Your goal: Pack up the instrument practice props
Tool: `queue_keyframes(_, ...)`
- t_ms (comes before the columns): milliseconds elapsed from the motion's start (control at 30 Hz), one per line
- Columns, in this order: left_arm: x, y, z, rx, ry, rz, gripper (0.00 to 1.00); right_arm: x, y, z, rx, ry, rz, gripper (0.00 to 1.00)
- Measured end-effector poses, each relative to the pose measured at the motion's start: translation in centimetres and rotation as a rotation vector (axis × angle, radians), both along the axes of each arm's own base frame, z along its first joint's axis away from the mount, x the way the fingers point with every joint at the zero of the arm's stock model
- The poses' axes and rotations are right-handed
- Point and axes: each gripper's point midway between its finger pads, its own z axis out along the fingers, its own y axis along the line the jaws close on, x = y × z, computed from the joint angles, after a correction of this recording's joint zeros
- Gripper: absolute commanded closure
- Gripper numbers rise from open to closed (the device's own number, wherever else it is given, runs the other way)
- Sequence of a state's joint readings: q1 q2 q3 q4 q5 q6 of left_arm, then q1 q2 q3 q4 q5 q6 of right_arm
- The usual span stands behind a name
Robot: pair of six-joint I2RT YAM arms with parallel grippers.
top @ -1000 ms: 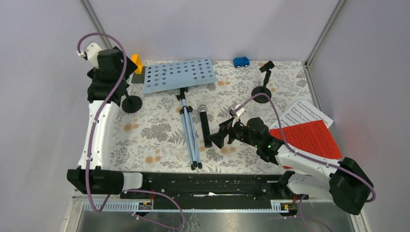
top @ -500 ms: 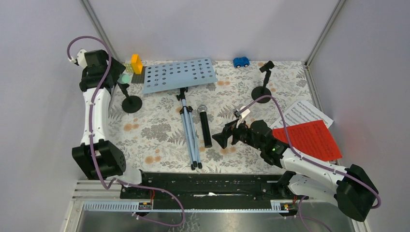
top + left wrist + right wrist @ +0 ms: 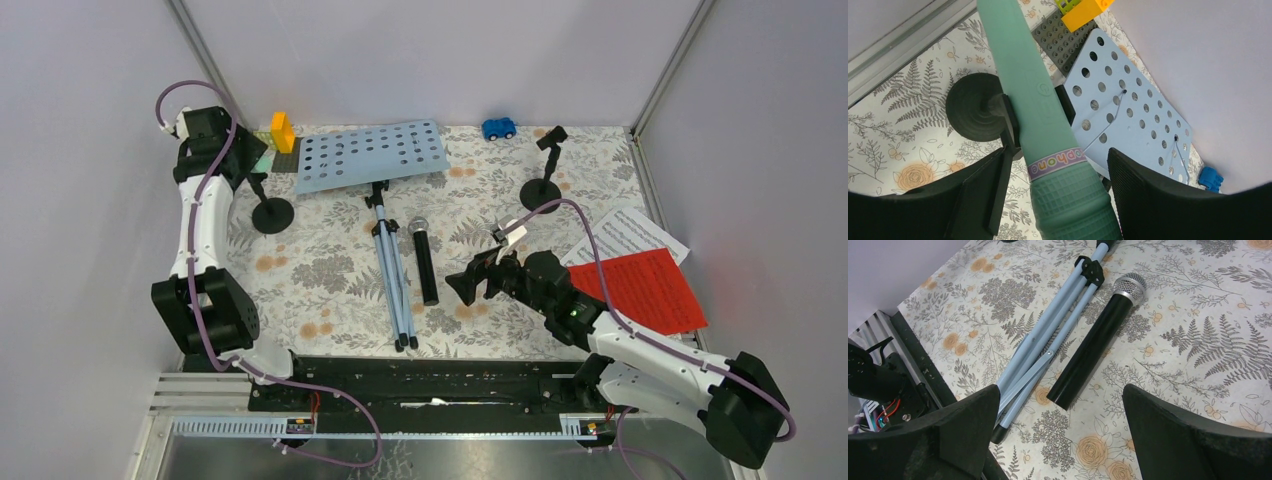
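A mint-green microphone (image 3: 1038, 100) sits in the clip of a black round-based mic holder (image 3: 970, 107) at the far left. My left gripper (image 3: 1058, 175) straddles its head, open, with a gap on each side. The gripper (image 3: 250, 160) shows at the far left in the top view. The pale blue perforated rack (image 3: 372, 155) lies flat with its tripod legs (image 3: 392, 270) folded. A black microphone (image 3: 1095, 350) lies beside the legs (image 3: 1048, 350). My right gripper (image 3: 1060, 407) hangs open well above the table, to the right of its butt end. White (image 3: 625, 232) and red (image 3: 640, 290) music sheets lie at the right.
A second mic holder (image 3: 541, 190) stands at the back right, with a blue toy car (image 3: 498, 128) behind it. Orange and yellow bricks (image 3: 283, 132) on a grey plate (image 3: 1058, 37) sit at the far left, close to my left gripper. Walls enclose the floral cloth.
My left arm has come down lower over the holder, and its jaws have narrowed around the mint-green microphone. The right gripper has drifted slightly right, still open.
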State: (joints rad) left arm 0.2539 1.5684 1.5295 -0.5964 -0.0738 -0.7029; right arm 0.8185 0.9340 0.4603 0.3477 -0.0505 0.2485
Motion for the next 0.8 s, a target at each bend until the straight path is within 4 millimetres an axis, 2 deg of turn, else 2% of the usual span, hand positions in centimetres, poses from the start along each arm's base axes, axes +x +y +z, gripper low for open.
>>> queue_keyframes(133, 0.2, -0.3, 0.2, -0.01, -0.018, -0.011, 0.41, 0.1, -0.4, -0.1, -0.011, -0.001, -0.014, 0.0)
queue_keyframes(433, -1.1, -0.4, 0.2, -0.003, -0.022, -0.01, 0.71, 0.2, -1.1, -0.4, -0.022, -0.005, -0.048, 0.0)
queue_keyframes(700, -2.8, -0.9, 1.7, 0.006, -0.03, -0.029, 0.81, 0.1, -1.6, -0.7, -0.023, -0.005, -0.059, 0.0)
queue_keyframes(800, -3.7, -2.1, 2.4, -0.005, -0.022, -0.091, 0.83, 0.0, -1.7, -0.8, -0.026, -0.003, -0.063, 0.0)
